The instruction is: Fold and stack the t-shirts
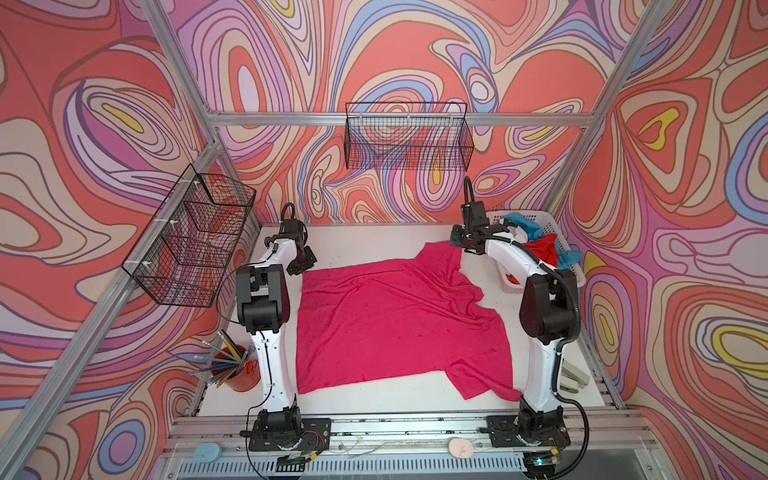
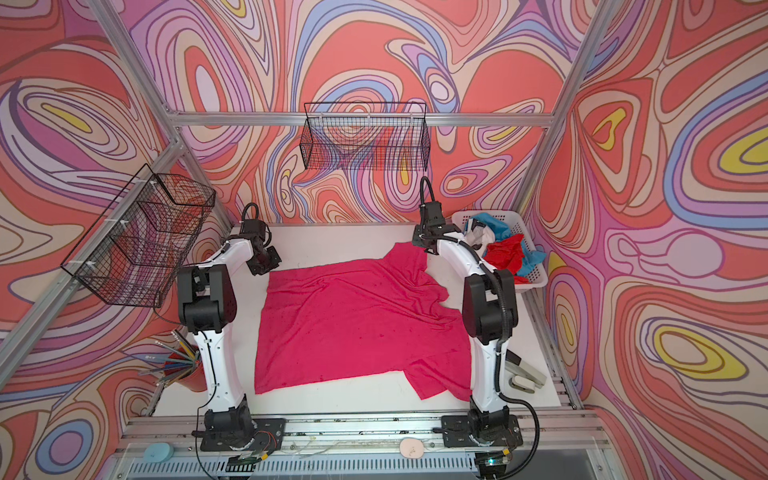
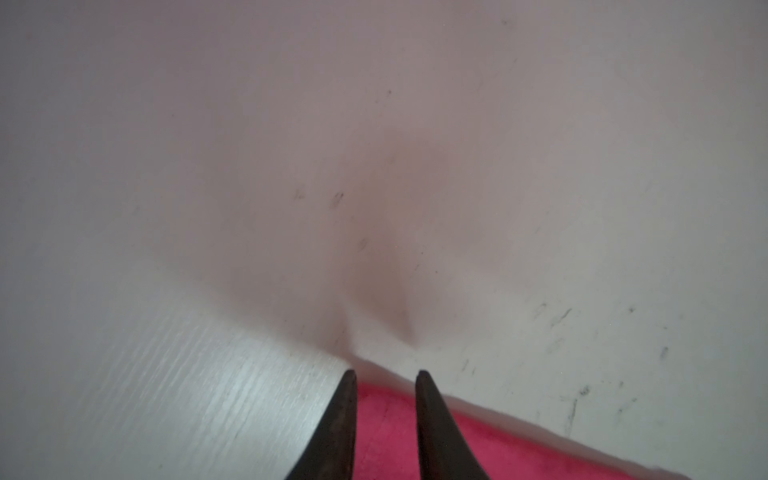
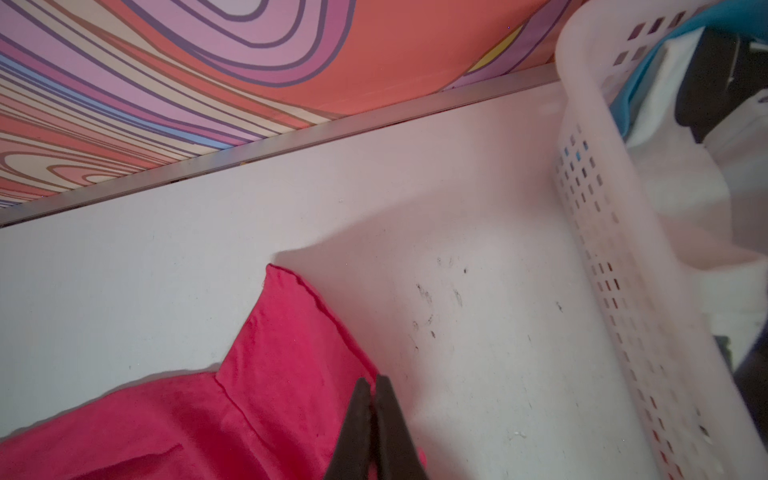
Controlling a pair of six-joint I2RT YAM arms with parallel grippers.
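White tabletop (image 1: 365,245) has the pink t-shirt (image 1: 395,324) spread mid-table, right gripper (image 4: 374,380) clamped on its far sleeve, left gripper (image 3: 386,374) narrowly parted over the hem corner (bite deeper before lifting, imo).

The right arm (image 1: 544,309) hides part of the white basket (image 1: 559,226) — and a corner of the pink t-shirt's (image 1: 395,324) far sleeve.

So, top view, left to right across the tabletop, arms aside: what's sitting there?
red pencil cup → magenta-pink t-shirt, spread flat → white slotted basket with heaped shirts inside
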